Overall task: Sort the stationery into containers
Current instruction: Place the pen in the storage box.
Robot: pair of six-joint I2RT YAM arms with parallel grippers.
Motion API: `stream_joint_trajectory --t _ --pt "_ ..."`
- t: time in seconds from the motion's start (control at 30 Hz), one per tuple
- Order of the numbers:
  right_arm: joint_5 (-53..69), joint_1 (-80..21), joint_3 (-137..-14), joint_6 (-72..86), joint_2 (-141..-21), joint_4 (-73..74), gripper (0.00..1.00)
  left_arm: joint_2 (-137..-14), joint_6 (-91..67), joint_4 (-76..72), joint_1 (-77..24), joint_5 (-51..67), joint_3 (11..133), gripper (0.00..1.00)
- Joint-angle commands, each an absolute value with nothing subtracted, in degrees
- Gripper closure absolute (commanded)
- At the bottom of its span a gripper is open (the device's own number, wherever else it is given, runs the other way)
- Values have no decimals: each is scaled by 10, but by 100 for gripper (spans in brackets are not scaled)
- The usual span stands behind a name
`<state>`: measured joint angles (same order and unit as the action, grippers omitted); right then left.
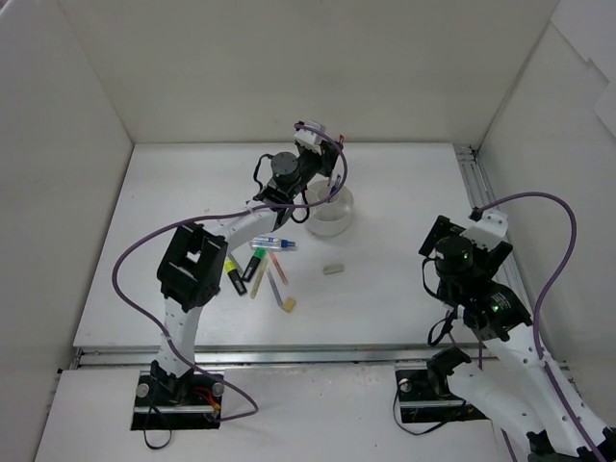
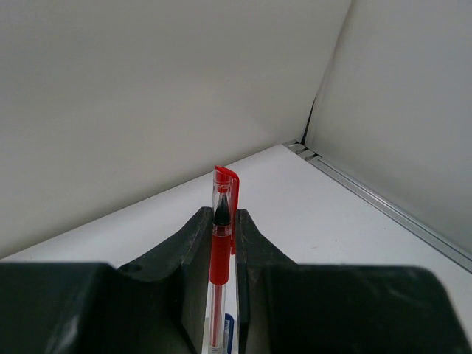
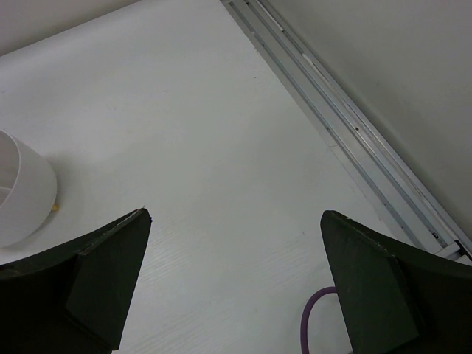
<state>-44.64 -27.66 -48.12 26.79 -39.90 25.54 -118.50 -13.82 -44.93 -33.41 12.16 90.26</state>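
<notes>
My left gripper (image 1: pixel 324 181) is shut on a red pen (image 2: pixel 220 230) and holds it upright over the low white tub (image 1: pixel 332 218). In the left wrist view the gripper (image 2: pixel 222 221) pinches the pen's red grip, cap end up, and something blue shows below between the fingers. On the table left of the tub lie a clear blue-capped tube (image 1: pixel 275 243), a green-capped highlighter (image 1: pixel 254 263), a yellow-capped highlighter (image 1: pixel 234 275), a wooden stick (image 1: pixel 260 282), thin pens (image 1: pixel 275 285) and two beige erasers (image 1: pixel 334 269) (image 1: pixel 288 304). My right gripper (image 3: pixel 236 215) is open and empty, right of the tub (image 3: pixel 22 193).
White walls enclose the table on three sides. A metal rail (image 3: pixel 346 133) runs along the table's right edge. A purple cable (image 3: pixel 313 318) loops under the right gripper. The left arm (image 1: pixel 250 223) reaches over the stationery pile.
</notes>
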Motion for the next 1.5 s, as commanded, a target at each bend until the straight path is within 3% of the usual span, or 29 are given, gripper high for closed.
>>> stream_joint_trajectory --t 0.0,0.77,0.8,0.83,0.87,1.03,1.2,1.33,1.47 --pt "-471 -271 -505 265 -410 230 2 -1172 -148 -543 -331 125 911 100" --pt "-463 -268 -504 260 -423 227 2 -1189 -167 -551 -331 113 853 99" --pt "-461 -267 -504 259 -424 227 2 -1183 -166 -547 -331 128 848 94" --pt "-458 -269 -504 256 -425 226 2 -1175 -170 -538 -331 132 845 75" --pt "-457 -267 -504 254 -425 226 2 -1174 -171 -534 -331 134 842 69" --pt "-433 -267 -505 251 -415 226 2 -1151 -173 -515 -331 148 822 53" --pt "-342 -267 -516 201 -405 226 2 -1086 -161 -521 -331 158 768 45" --pt "-249 -267 -521 156 -414 217 2 -1001 -154 -509 -337 153 719 1" --pt "-150 -285 -501 122 -443 182 2 -914 -163 -454 -337 163 661 0"
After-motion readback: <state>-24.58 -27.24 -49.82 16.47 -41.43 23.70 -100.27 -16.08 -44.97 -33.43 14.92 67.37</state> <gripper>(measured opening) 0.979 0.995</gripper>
